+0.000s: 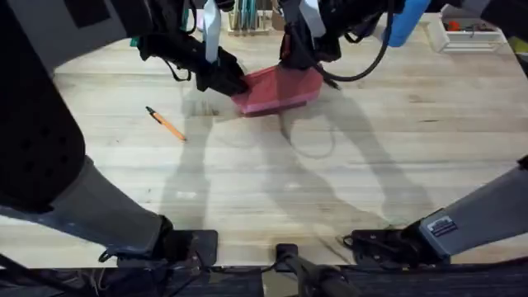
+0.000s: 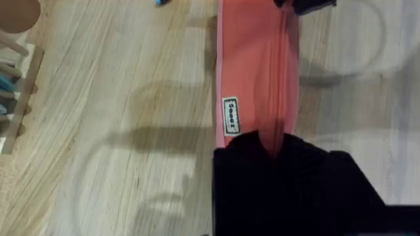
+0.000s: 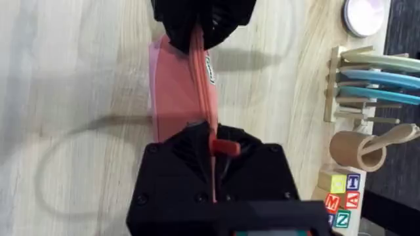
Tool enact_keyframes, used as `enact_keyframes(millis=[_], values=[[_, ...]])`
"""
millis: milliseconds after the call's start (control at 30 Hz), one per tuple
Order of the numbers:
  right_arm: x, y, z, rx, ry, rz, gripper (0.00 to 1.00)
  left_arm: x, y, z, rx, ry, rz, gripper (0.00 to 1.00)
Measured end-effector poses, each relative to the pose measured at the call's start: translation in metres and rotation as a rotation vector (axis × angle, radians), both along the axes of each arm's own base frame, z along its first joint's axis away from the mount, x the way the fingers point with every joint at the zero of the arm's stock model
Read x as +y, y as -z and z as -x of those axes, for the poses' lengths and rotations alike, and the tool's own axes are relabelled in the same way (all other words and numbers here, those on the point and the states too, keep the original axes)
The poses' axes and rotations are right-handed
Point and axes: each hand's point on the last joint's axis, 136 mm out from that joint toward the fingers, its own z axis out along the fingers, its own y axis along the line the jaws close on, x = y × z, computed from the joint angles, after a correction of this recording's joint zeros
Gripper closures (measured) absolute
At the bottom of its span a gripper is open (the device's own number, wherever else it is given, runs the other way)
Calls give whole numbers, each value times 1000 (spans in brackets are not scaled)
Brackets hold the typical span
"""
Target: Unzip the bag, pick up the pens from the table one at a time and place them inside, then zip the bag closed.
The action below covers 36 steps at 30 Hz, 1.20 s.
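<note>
The salmon-pink bag [image 1: 279, 89] is held up above the far middle of the table [image 1: 330, 181], stretched between both grippers. My left gripper [image 1: 238, 84] is shut on its left end; in the left wrist view the black fingers [image 2: 275, 147] pinch the fabric beside the zipper line of the bag [image 2: 252, 65]. My right gripper [image 1: 307, 70] is shut on the right end, where the right wrist view shows a red zipper pull [image 3: 224, 148] between the fingers of this gripper [image 3: 213, 149]. An orange pen [image 1: 166, 124] with a black tip lies alone on the wood to the left.
A wooden rack with toy plates [image 1: 247, 16] stands at the back just behind the bag, also seen from the right wrist as the rack [image 3: 371, 72]. A white tray [image 1: 466, 35] sits at the back right. A wooden cup [image 3: 357, 151] and letter blocks [image 3: 341, 193] are nearby.
</note>
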Motion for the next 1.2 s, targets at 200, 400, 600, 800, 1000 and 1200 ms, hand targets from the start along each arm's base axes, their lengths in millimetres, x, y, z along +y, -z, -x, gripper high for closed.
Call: enact_keyframes(millis=[200, 400, 600, 800, 1000, 1200], values=[[1, 3, 10, 47, -11, -4, 969, 1, 1, 1, 4, -2, -8, 959], [10, 9, 16, 65, -33, 5, 969, 6, 5, 0, 6, -11, -37, 959], [23, 26, 16, 87, -61, 14, 968, 16, 10, -2, 6, -33, -85, 959], [35, 24, 12, 47, -84, -10, 968, 20, 12, -4, 5, -41, -99, 959], [48, 26, 8, 34, -111, -53, 968, 23, 13, -4, 9, -48, -106, 959], [64, 28, 10, 22, -141, -75, 968, 24, 13, -3, 10, -49, -110, 959]])
